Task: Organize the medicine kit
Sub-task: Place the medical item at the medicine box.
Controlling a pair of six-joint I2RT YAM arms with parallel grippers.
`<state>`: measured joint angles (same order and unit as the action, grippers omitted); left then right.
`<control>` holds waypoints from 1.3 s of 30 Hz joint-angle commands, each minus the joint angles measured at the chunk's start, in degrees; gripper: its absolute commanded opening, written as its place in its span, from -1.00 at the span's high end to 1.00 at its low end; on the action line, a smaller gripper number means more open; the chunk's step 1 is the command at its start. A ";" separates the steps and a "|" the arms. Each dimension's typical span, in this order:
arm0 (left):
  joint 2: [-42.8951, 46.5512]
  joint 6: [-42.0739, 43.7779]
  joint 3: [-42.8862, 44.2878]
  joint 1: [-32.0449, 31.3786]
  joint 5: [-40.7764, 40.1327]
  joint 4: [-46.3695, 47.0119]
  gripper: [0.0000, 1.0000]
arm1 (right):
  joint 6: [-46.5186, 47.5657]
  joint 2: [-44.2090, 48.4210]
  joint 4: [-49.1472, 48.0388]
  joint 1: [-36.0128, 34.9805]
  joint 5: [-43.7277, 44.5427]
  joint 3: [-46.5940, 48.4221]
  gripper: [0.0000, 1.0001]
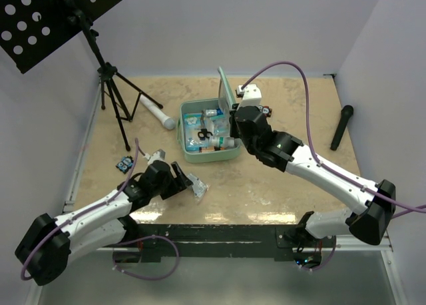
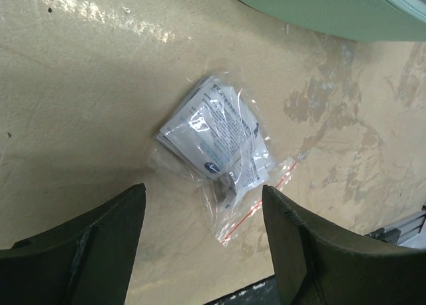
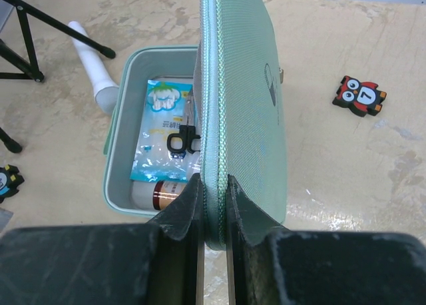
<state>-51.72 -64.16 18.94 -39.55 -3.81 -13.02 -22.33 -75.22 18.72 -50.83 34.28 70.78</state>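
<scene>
Right wrist: right hand clamps medicine kit lid upright; packets, bottle, scissors inside. Left hand apart.

The digit 7 stands on the red-and-black owl figure, a small dark logo marks the medicine kit lid, and the bagged leaflet carries print too blurred to read.

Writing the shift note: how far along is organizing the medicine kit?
Done: bottle, scissors and packet lie in the medicine kit. In hand: right gripper pinches the lid upright; left gripper, open, hovers by a bagged leaflet outside. Left: pack it, zip up.
</scene>
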 commanded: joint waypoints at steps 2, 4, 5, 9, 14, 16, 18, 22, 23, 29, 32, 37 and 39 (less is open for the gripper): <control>-5.75 -2.11 1.01 -0.96 -0.58 5.19 -0.49 | -1.58 0.86 3.07 -0.06 -1.24 -1.09 1.00; -7.07 -2.20 1.62 -1.76 -2.15 4.67 -0.46 | -1.75 1.13 3.08 -0.06 -1.24 -1.17 1.00; -7.77 -2.20 1.80 -2.11 -2.68 4.49 -0.43 | -1.67 1.30 3.08 -0.06 -1.24 -1.26 1.00; -11.72 -1.32 2.68 -2.72 -3.30 4.23 -0.29 | -1.76 1.66 3.08 -0.06 -1.41 -1.44 1.00; -15.07 -0.44 2.86 -3.43 -4.88 2.74 0.12 | -1.58 2.01 3.16 -0.06 -1.32 -1.79 1.00; -15.34 0.26 2.95 -3.43 -5.67 1.68 0.30 | -1.32 2.27 3.16 0.03 -1.24 -1.88 1.00; -14.99 1.31 3.12 -3.43 -6.90 0.28 0.52 | -1.23 2.27 3.08 -0.06 -1.15 -1.88 1.00; -13.76 3.68 4.44 -3.52 -9.54 -2.27 0.96 | -1.31 2.45 2.99 -0.15 -1.06 -2.14 1.00; -13.41 4.39 4.87 -3.43 -9.89 -2.54 1.00 | -1.23 2.45 2.99 -0.06 -1.06 -2.14 1.00; -13.14 12.47 8.74 -3.43 -8.85 -1.58 1.00 | -1.14 2.80 2.99 -0.06 -1.41 -2.49 1.00; -13.66 18.62 11.11 -3.43 -7.18 -0.70 1.00 | -1.14 3.15 2.90 0.03 -1.24 -2.67 1.00; -16.39 23.99 15.77 -3.43 -6.73 -2.01 0.64 | -1.14 3.06 2.81 -0.06 -1.50 -2.84 1.00; -16.31 24.35 16.74 -3.52 -7.08 -3.06 0.41 | -1.14 2.89 2.81 -0.06 -1.67 -2.76 1.00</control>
<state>-67.51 -44.88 31.94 -42.83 -10.61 -14.72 -22.33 -73.01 18.65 -50.83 33.71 69.01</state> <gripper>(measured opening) 0.189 0.129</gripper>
